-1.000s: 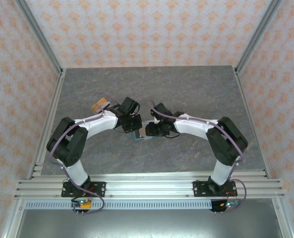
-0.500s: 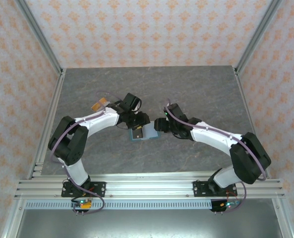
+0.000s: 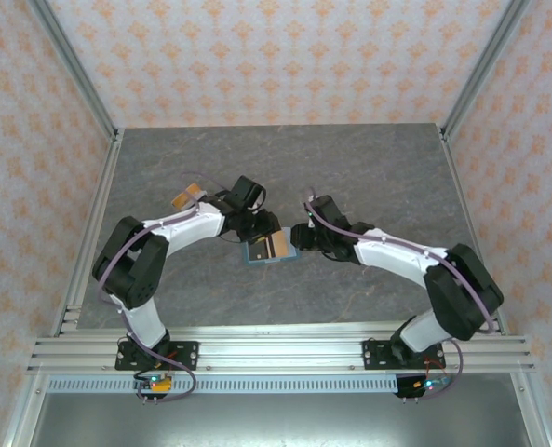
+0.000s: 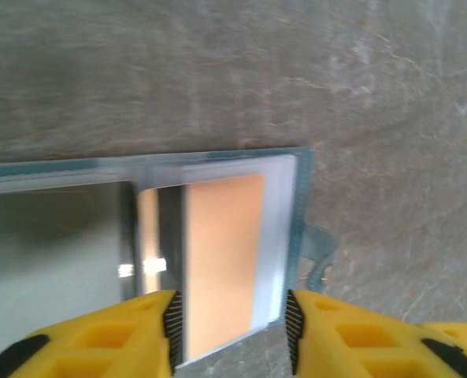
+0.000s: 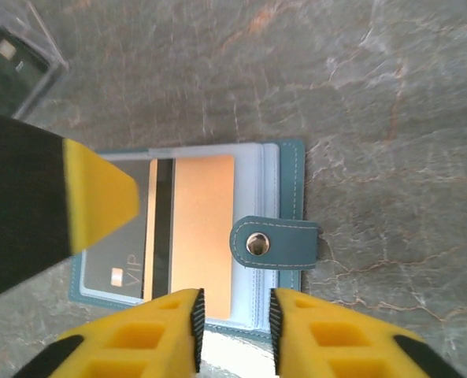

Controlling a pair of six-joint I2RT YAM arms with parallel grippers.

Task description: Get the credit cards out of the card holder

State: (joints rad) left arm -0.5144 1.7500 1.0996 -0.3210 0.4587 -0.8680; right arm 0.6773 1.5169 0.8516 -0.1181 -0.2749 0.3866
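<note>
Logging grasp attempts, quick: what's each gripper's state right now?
Left gripper: open, jaws either side of the orange card, nothing gripped.
Right gripper: open, jaws apart over the card holder's near edge, nothing gripped.

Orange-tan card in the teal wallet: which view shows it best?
Right wrist: the flat orange-tan card lies sharp and nearly whole in the open teal folding wallet. Left wrist shows it blurred; top external, just a tiny orange patch.

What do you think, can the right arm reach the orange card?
Probably yes. The wallet lies open, the orange card faces up, and the right arm has its jaws parted right at the card's near end. The snap tab sits close beside it.
</note>
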